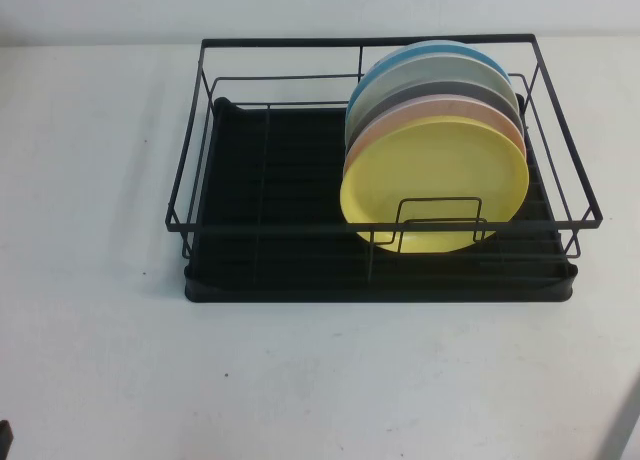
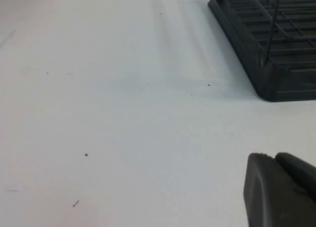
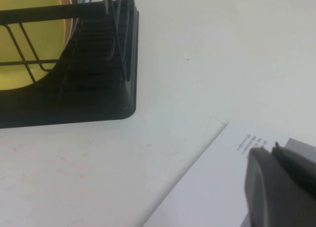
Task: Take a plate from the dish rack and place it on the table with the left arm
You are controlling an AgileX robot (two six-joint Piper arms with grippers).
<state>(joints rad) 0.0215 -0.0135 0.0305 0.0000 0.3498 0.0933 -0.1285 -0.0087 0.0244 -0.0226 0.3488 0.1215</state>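
Bare white table (image 1: 320,380) fills the near part of the high view, with only a dark sliver of the left arm showing at the 7 o'clock corner and a grey edge at the 5 o'clock corner. Beyond it, toward 12 o'clock, sits the dish rack (image 1: 260,215), its black ribbed tray flat on the table. Standing on edge in the rack's 3 o'clock half is a row of plates, and the yellow plate (image 1: 435,185) is the nearest of them, leaning slightly back against a pale pink plate (image 1: 455,108), with grey, pale and blue plates (image 1: 440,52) behind.

From the left wrist view, the left gripper (image 2: 279,190) is low over the table, near the rack's corner (image 2: 276,64) but apart from it, holding nothing; whether its fingers are spread or pressed together cannot be told. From the right wrist view, the right gripper (image 3: 279,185) hangs over a white printed sheet (image 3: 217,187) lying on the table, near the rack's other corner; its finger state cannot be told either.
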